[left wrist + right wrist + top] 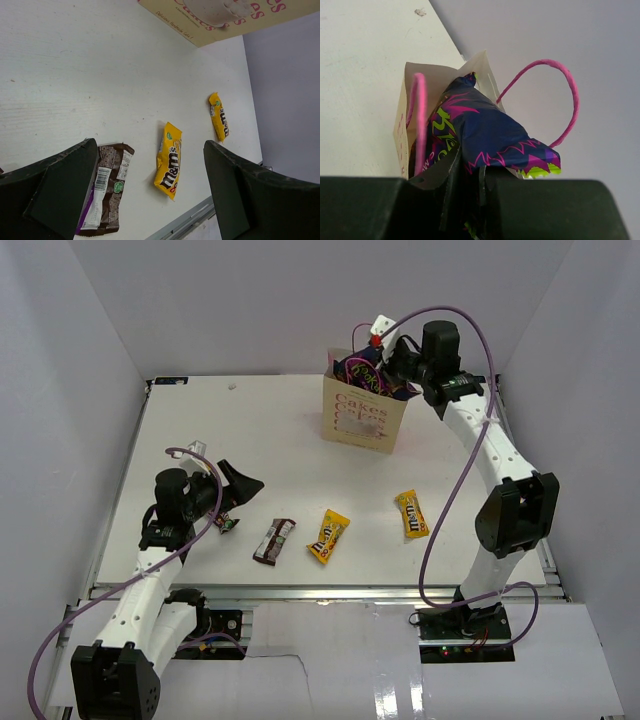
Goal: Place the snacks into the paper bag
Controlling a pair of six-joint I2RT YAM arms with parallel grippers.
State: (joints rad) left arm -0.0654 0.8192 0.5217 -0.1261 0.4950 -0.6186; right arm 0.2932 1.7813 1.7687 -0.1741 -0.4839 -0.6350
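Observation:
The cream paper bag (363, 418) with pink lettering stands at the back of the table. A large dark purple bag (362, 373) sticks out of its top, and my right gripper (388, 368) is shut on it. The right wrist view shows the purple bag (487, 127) pinched between the jaws (470, 172), half inside the paper bag (405, 125) between its pink handles (418, 107). A brown bar (274, 540) and two yellow packs (328, 536) (411, 514) lie flat near the front edge. My left gripper (232, 495) hovers open left of them, holding nothing. A small dark wrapper (228, 523) lies beside it.
The left wrist view looks past open fingers (65, 185) at the brown bar (107, 192), both yellow packs (170, 160) (219, 116) and the paper bag's front (220, 22). The table's metal front edge (190, 220) runs close to the packs. White walls enclose the table.

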